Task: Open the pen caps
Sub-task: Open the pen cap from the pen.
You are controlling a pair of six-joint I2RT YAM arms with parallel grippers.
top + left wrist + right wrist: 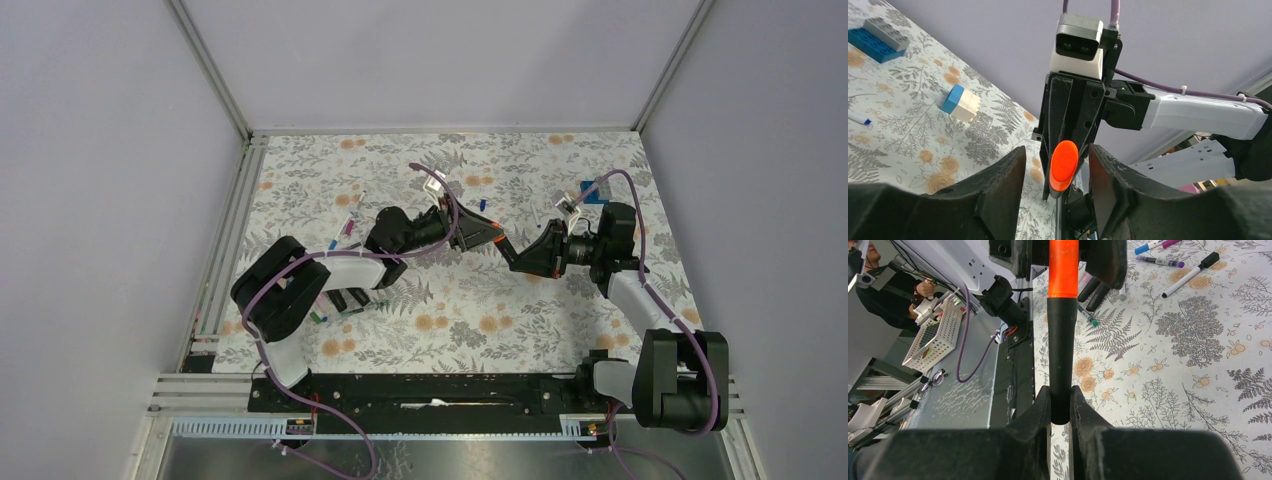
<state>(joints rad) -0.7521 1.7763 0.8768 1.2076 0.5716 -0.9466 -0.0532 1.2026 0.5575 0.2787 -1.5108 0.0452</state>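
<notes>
Orange cap (1064, 165) sits centre-frame between the left gripper's (1057, 157) half-spread jaws, a gap each side; right gripper (1060, 402) clamps the black highlighter barrel (1062, 340) at bottom centre, loose pens (1158, 261) lying upper right.

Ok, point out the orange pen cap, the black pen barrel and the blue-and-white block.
Orange plastic pen cap (1064, 167): left wrist view, its rounded end.
Black pen barrel (1060, 350): right wrist view, mid-shaft.
Blue-and-white rectangular block (968, 106): left wrist view, its white part.
</notes>
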